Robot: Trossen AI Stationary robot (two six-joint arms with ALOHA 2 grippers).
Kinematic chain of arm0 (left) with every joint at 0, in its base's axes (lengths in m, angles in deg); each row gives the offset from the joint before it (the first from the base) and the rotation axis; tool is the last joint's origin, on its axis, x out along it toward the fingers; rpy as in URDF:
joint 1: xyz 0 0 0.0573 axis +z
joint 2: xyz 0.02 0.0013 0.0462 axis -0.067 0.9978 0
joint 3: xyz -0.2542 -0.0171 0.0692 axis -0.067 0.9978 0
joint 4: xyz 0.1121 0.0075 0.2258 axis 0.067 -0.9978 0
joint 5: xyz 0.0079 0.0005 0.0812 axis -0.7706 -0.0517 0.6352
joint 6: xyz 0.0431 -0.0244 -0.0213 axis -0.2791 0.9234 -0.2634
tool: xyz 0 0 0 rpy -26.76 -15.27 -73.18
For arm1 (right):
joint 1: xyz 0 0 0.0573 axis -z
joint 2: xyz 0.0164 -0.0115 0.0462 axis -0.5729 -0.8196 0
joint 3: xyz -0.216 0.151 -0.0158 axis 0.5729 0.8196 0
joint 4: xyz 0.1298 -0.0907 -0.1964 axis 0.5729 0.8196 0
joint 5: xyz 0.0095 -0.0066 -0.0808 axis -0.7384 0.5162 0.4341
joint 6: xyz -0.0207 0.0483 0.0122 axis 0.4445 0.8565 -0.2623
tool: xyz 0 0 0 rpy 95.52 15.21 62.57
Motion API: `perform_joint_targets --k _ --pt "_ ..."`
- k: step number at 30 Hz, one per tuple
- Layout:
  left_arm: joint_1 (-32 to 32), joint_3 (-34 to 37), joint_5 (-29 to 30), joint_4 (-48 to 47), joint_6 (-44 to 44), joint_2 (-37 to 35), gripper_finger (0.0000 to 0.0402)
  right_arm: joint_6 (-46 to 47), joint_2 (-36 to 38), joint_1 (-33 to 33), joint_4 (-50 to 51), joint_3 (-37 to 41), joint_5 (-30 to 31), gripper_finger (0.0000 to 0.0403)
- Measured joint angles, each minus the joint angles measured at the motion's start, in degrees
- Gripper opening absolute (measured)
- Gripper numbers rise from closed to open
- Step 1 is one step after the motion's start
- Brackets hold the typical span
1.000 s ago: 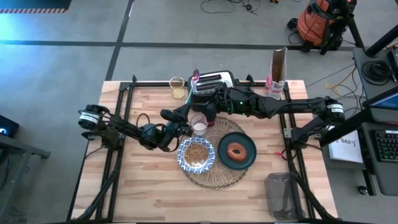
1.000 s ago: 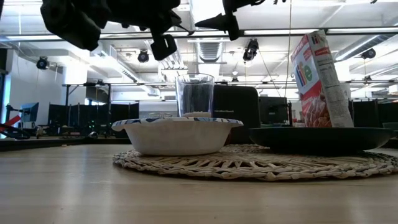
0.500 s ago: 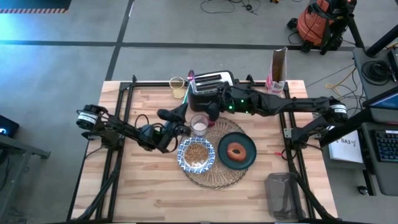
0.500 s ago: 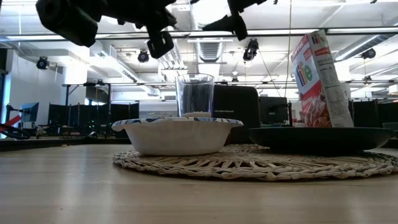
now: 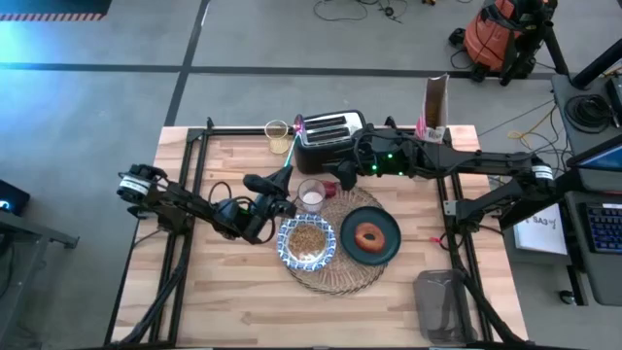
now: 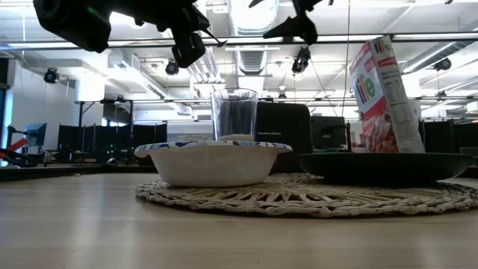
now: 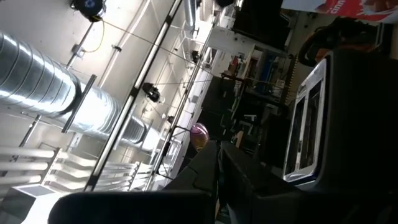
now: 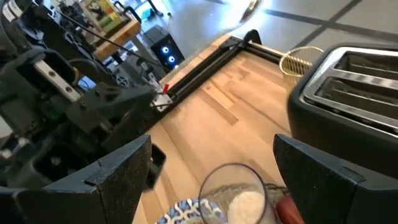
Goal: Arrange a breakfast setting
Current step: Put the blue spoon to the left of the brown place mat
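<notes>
A round woven straw placemat lies mid-table. On it stand a blue-and-white bowl holding brown cereal and a dark teal plate bearing a brown ring pastry. A small clear glass with white contents stands on the mat's far left edge. It also shows in the right wrist view. My left gripper hovers shut just left of the glass. My right gripper is open wide and empty, raised just right of the glass.
A black toaster stands at the far edge behind the glass, with a small yellowish cup to its left and a cereal box to its right. A clear container sits at the near right corner. Bare wood lies left and in front.
My right gripper has drawn back from above the glass toward the table's right edge. My left gripper has hardly moved. The glass, bowl and plate have stayed in place.
</notes>
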Motion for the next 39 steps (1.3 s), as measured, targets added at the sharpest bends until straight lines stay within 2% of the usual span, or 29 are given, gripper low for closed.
perform_joint_targets --k 5,11,20,27,31,34,37,39 --pt "0.0 0.0 -0.1 0.0 -0.1 -3.2 0.0 1.1 3.5 0.0 3.8 0.0 0.0 0.0325" --pt "0.1 0.0 -0.2 -1.1 1.7 -10.8 0.0 1.2 7.2 0.0 4.4 0.0 1.6 0.0325" --pt "0.1 -1.8 0.3 -20.4 9.5 -25.9 0.0 1.2 9.0 0.0 7.6 0.0 3.1 0.0325" --pt "0.5 -10.2 0.3 -33.2 10.3 -32.5 0.0 1.0 8.7 0.0 8.5 0.0 3.1 0.0325" --pt "1.9 -17.7 2.2 -49.5 15.1 -34.8 0.0 0.5 8.6 0.0 8.6 0.0 3.1 0.0325" --pt "3.8 -24.0 6.2 -68.3 24.7 -35.8 0.0 -0.1 8.6 0.0 9.1 0.0 3.1 0.0325" --pt "5.9 -30.1 8.3 -94.5 42.5 -36.8 0.0 -0.4 8.6 0.0 10.5 0.0 3.1 0.0325" --pt "7.4 -34.6 4.5 -114.3 59.9 -37.2 0.0 -1.1 8.6 0.0 11.1 0.0 3.1 0.0325"
